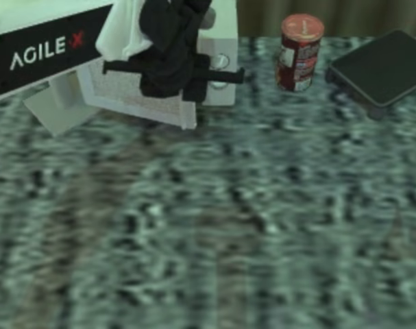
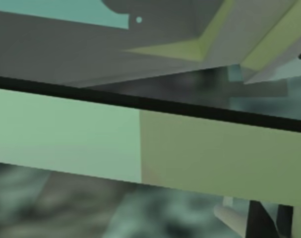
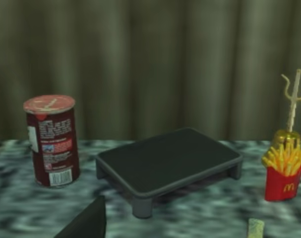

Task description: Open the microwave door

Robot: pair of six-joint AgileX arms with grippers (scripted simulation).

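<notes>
We cannot tell whether the fingers of our left gripper (image 1: 218,75) are spread or closed, because the dark wrist body covers them from above; they sit at the front of the microwave (image 1: 225,41), by its knob panel, at the far left of the desk (image 1: 214,226). Just below and left of those fingers, the microwave door (image 1: 136,99) stands swung partway out from the oven front, its speckled mesh window facing up toward the overhead camera and its free corner reaching toward the middle of the desk. In the left wrist view a pale panel with a thin dark edge (image 2: 150,106) fills the frame very close up, with mottled desk surface beneath. Right of the fingers, well apart, a red can (image 1: 300,53) stands upright, and farther right lies a flat dark slab (image 1: 386,67) on short feet. Our right gripper is out of the overhead view; its wrist camera faces the can, the slab, a red carton of fries (image 3: 285,173) and a curtain (image 3: 155,59) behind.
</notes>
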